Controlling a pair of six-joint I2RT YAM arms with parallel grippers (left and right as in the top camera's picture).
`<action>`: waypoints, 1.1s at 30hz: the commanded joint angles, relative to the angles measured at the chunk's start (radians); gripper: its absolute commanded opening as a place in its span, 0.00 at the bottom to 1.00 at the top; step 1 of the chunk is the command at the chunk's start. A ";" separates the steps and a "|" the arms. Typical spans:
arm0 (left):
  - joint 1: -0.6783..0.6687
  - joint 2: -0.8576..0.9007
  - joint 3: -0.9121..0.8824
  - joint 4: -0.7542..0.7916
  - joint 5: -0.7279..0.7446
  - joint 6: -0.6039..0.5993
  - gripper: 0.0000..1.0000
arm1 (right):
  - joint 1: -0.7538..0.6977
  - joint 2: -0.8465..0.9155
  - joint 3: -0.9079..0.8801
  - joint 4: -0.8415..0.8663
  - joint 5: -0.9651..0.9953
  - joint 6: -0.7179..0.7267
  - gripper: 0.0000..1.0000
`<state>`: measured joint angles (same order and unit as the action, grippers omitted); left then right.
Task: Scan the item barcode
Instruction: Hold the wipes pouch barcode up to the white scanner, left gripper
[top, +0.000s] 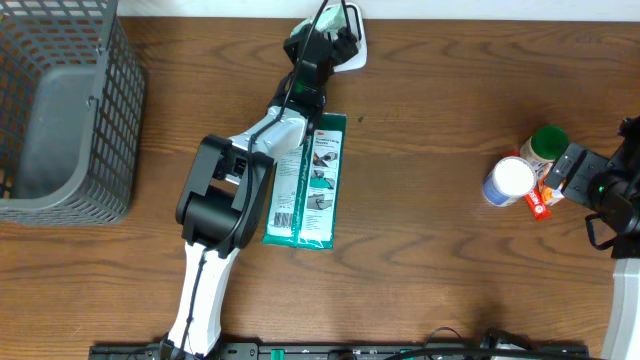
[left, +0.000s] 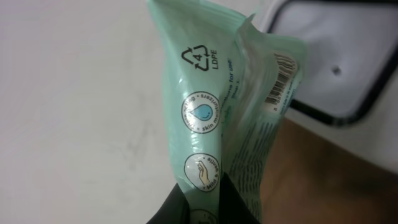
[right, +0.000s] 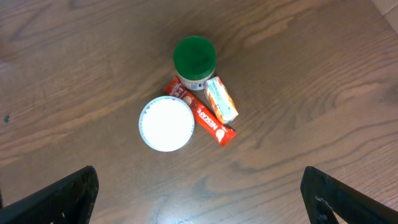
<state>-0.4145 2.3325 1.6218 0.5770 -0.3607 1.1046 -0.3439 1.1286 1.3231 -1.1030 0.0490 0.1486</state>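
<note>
In the left wrist view the left claw (left: 205, 208) is only a dark wedge at the bottom edge, clenched on the lower end of the pale green pouch (left: 217, 106). The pouch's bottom is hidden there and its top is cut off by the frame. The barcode (left: 283, 78) sits on the pouch's right fold, skewed and partly creased out of sight, beside the scanner (left: 348, 68), which runs out of the upper right corner. Overhead, the left arm hides most of the pouch at top centre and overlaps a green pack (top: 315, 190) lying flat on the table (top: 440, 260). The right claw (right: 199, 177) hangs released, its fingers (right: 62, 196) cut off at the lower corners, above a jar (right: 194, 57), tub (right: 166, 124), bar (right: 208, 122) and orange pack (right: 222, 99) bunched together. A basket (top: 60, 110) fills the overhead upper left. Bare wood lies open between green pack and tub.
</note>
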 joint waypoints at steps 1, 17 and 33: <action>-0.001 -0.006 0.012 0.064 0.017 0.003 0.07 | -0.006 0.002 0.012 -0.001 0.010 -0.008 0.99; 0.025 0.060 0.016 0.245 0.186 0.291 0.07 | -0.006 0.002 0.012 -0.001 0.010 -0.008 0.99; 0.049 0.132 0.059 0.256 0.212 0.388 0.07 | -0.006 0.002 0.012 -0.001 0.010 -0.008 0.99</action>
<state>-0.3649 2.4573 1.6470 0.8219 -0.1616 1.4757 -0.3439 1.1286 1.3231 -1.1034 0.0490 0.1482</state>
